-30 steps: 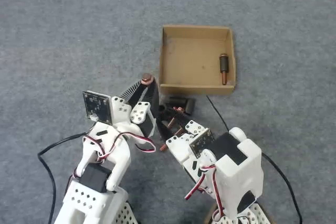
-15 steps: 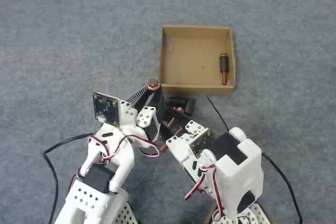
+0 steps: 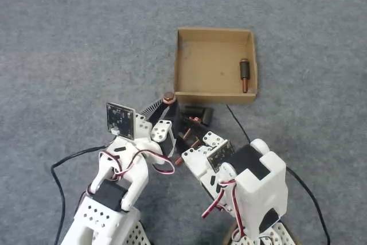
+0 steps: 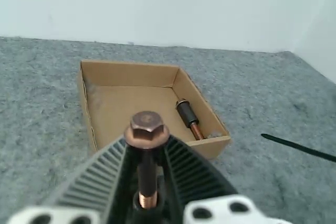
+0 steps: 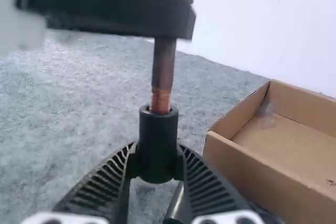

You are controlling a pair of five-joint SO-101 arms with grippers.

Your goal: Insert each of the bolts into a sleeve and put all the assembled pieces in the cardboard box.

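Bolt (image 4: 146, 129) tight in left tool (image 4: 146, 146) — tip in sleeve (image 5: 157, 139), tight in right tool (image 5: 157, 157).

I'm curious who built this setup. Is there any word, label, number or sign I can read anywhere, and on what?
None can be read. The cardboard box, bolt and sleeve show no print; any marks on the circuit board are too small to tell.
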